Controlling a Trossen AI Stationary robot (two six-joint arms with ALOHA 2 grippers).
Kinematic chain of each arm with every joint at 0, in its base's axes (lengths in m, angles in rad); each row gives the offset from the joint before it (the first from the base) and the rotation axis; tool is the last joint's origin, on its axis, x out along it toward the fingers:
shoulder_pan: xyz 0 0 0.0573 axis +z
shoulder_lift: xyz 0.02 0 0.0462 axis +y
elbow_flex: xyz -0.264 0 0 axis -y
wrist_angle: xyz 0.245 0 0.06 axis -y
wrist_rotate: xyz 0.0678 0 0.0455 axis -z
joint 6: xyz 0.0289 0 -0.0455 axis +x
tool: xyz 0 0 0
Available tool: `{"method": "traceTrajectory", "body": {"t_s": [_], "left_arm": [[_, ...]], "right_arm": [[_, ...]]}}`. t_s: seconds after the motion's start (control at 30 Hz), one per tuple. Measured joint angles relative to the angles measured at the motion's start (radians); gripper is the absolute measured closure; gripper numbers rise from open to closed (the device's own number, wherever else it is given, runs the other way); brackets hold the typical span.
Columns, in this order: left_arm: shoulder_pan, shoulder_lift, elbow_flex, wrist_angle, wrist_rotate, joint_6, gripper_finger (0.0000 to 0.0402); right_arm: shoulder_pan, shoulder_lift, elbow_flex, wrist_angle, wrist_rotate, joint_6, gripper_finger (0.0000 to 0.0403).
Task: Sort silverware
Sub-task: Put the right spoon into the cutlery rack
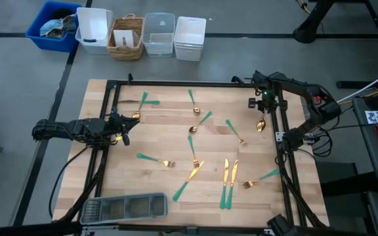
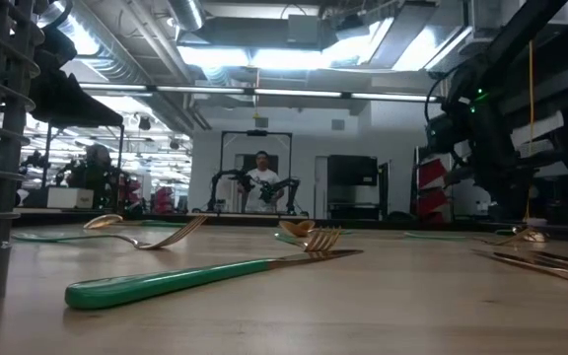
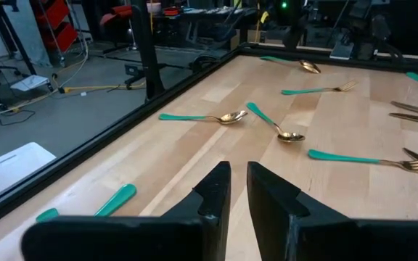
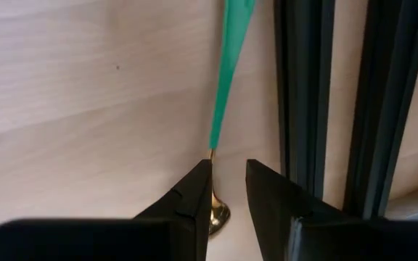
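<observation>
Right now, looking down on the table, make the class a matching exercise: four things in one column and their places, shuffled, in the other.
Things
1. mesh tray
2. pair of knives
3. right hand
4. left hand

Places
A. over a spoon beside the right frame rail
B. near the table's left edge, by crossed silverware
C. front left corner of the table
D. side by side, front of the table, right of centre

Pairs: 1-C, 2-D, 3-A, 4-B

Silverware (image 1: 226,181): gold heads, teal-green handles, on a pale striped-wood table (image 1: 163,190). Grey mesh tray (image 1: 125,207) at seven o'clock; blue bin (image 1: 54,25) at eleven; black frame (image 1: 176,84).
</observation>
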Motion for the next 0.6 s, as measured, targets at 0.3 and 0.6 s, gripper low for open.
{"method": "traceTrajectory", "body": {"t_s": [0.3, 0.6], "left_arm": [[0.0, 0.0, 0.0, 0.0, 0.0, -0.001, 0.0361], [0.0, 0.0, 0.0, 0.0, 0.0, -0.001, 0.0361]], "right_arm": [[-0.008, 0.063, 0.0, 0.055, 0.007, -0.04, 0.0315], [-0.008, 0.128, -0.009, 0.063, 0.06, -0.045, 0.0315]]}}
